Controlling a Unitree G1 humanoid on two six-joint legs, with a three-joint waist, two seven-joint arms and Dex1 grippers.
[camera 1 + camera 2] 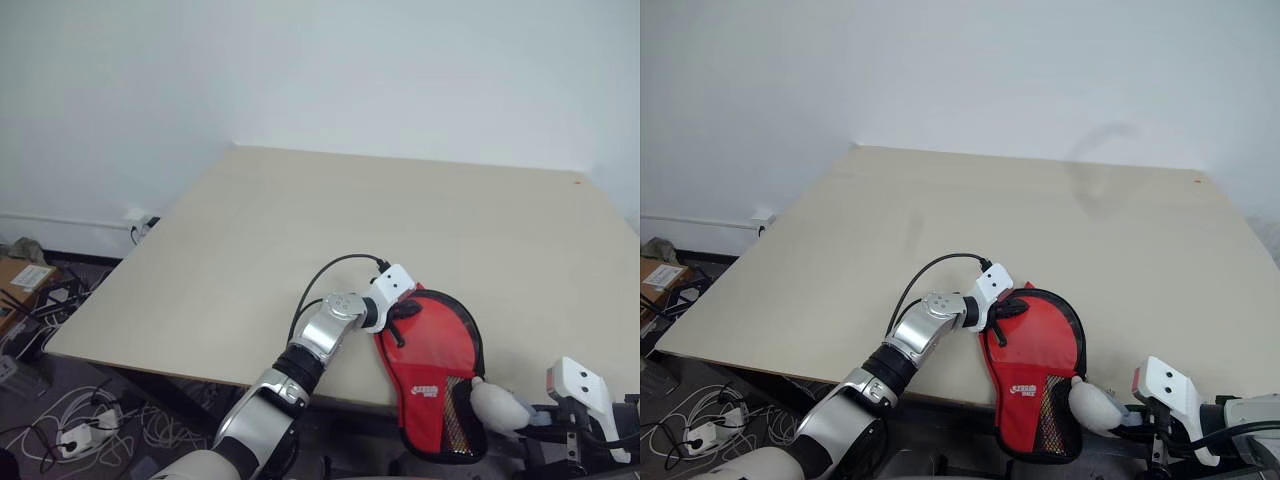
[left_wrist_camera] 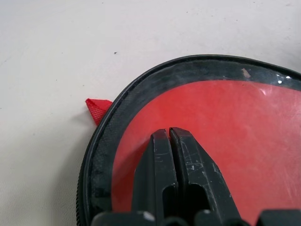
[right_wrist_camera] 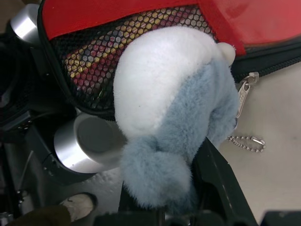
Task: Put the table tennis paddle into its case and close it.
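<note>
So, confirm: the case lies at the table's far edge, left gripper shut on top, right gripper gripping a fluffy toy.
Wrong: the case lies at the table's near edge, as the left eye view shows. The left gripper does rest shut on it, and the right gripper does grip the fluffy toy.

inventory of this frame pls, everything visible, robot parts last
case: 1, red with black trim, near table edge, handle end overhanging
plush toy: 1, white and grey-blue, against the case's mesh patch
zip pull with ball chain: 1, metal, beside the plush toy
table: 1, beige, fills the middle
cables: several, white and black, floor on the left
left gripper: 1, black, shut, resting on the case's clear panel
right gripper: 1, black, shut on the plush toy
</note>
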